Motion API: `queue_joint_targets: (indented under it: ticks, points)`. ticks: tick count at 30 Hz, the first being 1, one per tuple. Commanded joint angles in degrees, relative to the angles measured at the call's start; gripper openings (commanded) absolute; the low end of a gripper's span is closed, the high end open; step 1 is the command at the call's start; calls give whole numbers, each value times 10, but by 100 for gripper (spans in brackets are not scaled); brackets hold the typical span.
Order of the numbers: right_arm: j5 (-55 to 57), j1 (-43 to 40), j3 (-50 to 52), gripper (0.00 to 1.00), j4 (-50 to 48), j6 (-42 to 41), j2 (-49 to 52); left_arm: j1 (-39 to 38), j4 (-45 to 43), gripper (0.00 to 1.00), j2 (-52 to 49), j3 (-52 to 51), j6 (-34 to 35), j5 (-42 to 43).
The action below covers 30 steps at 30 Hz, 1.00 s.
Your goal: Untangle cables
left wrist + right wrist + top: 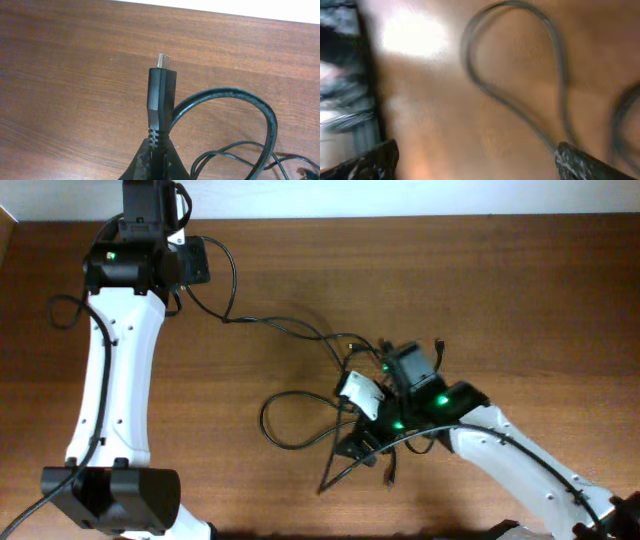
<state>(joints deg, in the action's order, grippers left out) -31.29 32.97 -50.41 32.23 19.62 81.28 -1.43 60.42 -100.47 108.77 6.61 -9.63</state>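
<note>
The cables [335, 375] are thin black cords tangled at the table's middle, with a loop [285, 420] lying to the left. One strand [232, 295] runs up to my left gripper [200, 262] at the far left. In the left wrist view that gripper [159, 150] is shut on a black plug [161, 95] with a metallic tip, and its cord [267, 125] curls off to the right. My right gripper [358, 446] hangs over the tangle's near side. In the blurred right wrist view it [477, 165] is open and empty, with a cable loop [561, 75] beyond it.
The wooden table [520, 290] spreads to the right and back. The left arm's white link [115, 380] and base [110, 495] stand along the left side. The right arm [520, 460] comes in from the near right corner.
</note>
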Motion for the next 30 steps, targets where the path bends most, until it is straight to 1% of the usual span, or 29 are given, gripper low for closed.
queue_joint_targets:
  ticks: [1, 4, 6, 7, 8, 9, 10, 11, 12, 13, 14, 15, 16, 17, 18, 19, 21, 22, 26, 28, 30]
  points:
    - [192, 43, -2, 99, -44, -82, -5, 3, 2, 0, 13, 9, -7, -2]
    - [217, 48, -2, 99, -52, -74, 14, 3, 4, 0, 13, 9, -7, -2]
    - [202, 49, -1, 99, -41, 1, 39, 3, 7, 0, 13, 9, -7, -2]
    - [151, 49, -1, 99, -25, 67, 56, 3, 7, 0, 13, 9, -7, -2]
    - [142, 49, -1, 99, -4, 100, 78, 3, 6, 0, 13, 9, -7, -2]
    - [177, 48, -1, 99, -15, 100, 85, 3, 5, 0, 13, 9, -7, -2]
    - [253, 48, -1, 99, -6, 82, 86, 3, 5, 0, 13, 9, -7, -2]
    - [249, 48, -1, 99, 5, 5, 86, 3, 4, 0, 13, 9, -7, -2]
    - [231, 49, -1, 99, -3, -15, 87, 3, 1, 0, 13, 9, -7, 2]
    - [223, 49, -1, 99, -17, -8, 87, 3, -3, 0, 13, 9, -7, 15]
    - [217, 49, -1, 99, -25, 55, 88, 3, -3, 0, 13, 9, -7, 37]
    - [201, 49, -1, 99, -18, 124, 88, 3, -3, 0, 13, 9, -7, 44]
    - [184, 49, -1, 99, -9, 172, 88, 3, -2, 0, 13, 9, -7, 43]
    - [169, 49, -1, 99, -8, 194, 88, 3, -1, 0, 13, 9, -14, 43]
    - [130, 49, -1, 99, -7, 232, 90, 3, -1, 0, 13, 9, -21, 43]
    - [66, 49, -1, 99, 13, 306, 92, 3, -3, 0, 13, 9, -20, 43]
    - [-17, 48, -1, 99, 51, 461, 92, 3, -3, 0, 13, 9, -20, 43]
    - [-32, 48, -1, 99, 49, 507, 92, 3, -2, 0, 13, 9, -20, 43]
    - [24, 40, -1, 99, 34, 515, 96, 3, 0, 0, 13, 9, -20, 43]
    - [1, -2, -1, 99, 20, 513, 119, 3, 0, 0, 13, 9, -20, 43]
    - [-52, -74, -2, 99, 1, 515, 159, 3, 1, 0, 13, 9, -22, 43]
